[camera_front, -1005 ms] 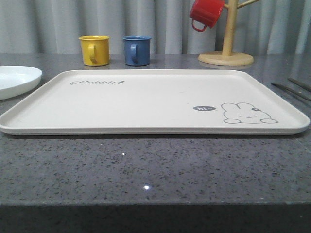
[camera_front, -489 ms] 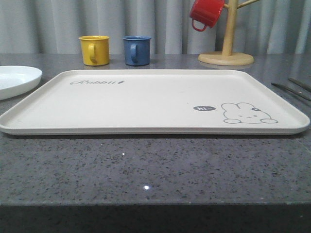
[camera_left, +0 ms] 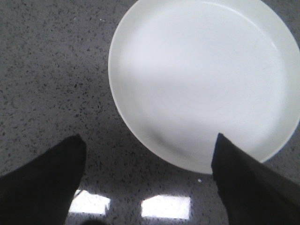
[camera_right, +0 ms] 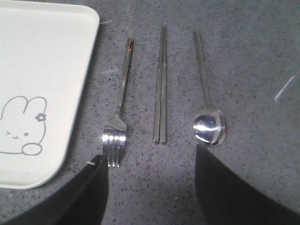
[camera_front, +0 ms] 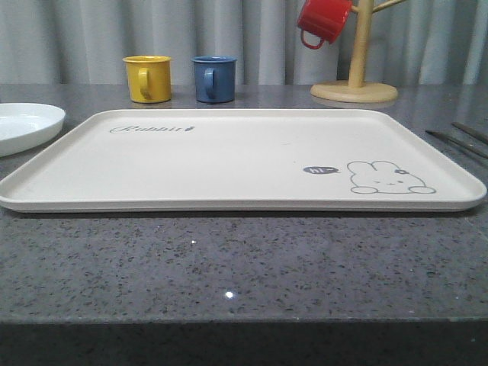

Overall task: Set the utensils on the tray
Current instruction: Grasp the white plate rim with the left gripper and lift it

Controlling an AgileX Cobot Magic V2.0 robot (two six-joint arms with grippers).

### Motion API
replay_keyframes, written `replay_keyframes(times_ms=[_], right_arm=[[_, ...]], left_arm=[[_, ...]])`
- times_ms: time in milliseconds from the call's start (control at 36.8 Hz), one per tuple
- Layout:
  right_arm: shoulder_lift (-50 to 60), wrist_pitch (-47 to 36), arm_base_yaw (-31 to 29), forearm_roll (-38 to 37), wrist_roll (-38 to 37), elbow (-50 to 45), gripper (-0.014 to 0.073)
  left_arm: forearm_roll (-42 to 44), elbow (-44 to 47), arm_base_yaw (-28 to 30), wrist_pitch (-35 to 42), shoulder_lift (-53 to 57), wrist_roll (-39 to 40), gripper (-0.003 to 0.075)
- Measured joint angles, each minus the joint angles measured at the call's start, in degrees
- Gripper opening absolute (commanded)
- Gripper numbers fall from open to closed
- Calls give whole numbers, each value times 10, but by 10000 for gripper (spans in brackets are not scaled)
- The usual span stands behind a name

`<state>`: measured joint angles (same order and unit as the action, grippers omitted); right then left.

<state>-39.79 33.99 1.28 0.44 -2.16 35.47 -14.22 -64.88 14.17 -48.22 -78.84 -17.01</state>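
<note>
The cream tray [camera_front: 229, 156] with the grey bunny drawing lies in the middle of the table and has nothing on it. In the right wrist view the fork [camera_right: 123, 89], the pair of chopsticks [camera_right: 161, 89] and the spoon [camera_right: 209, 126] lie side by side on the grey stone, just off the tray's corner [camera_right: 42, 56]. My right gripper [camera_right: 150, 157] hangs open over them, lined up with the chopsticks' ends and holding nothing. In the front view the utensils [camera_front: 457, 141] are thin lines at the far right. My left gripper [camera_left: 148, 140] is open above the white plate's rim.
A round white plate [camera_front: 23, 126] sits left of the tray. Behind the tray stand a yellow mug [camera_front: 148, 78] and a blue mug [camera_front: 214, 78]. A wooden mug stand [camera_front: 356, 84] at the back right carries a red mug [camera_front: 323, 21]. Bare stone counter runs along the front.
</note>
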Motion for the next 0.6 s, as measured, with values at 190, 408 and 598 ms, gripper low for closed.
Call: replay_keyframes(times_ms=[190,408,598], right_arm=[[0,0,0,0,0,0,442],[0,0,0,0,0,0,442],[0,0,0,0,0,0,442]], left_arm=[[-20,-31,10,22,-113,-15,547],[-23,-34,10,58,-158,-16,304],[-23,-34,10,68,-157,-16,-17]])
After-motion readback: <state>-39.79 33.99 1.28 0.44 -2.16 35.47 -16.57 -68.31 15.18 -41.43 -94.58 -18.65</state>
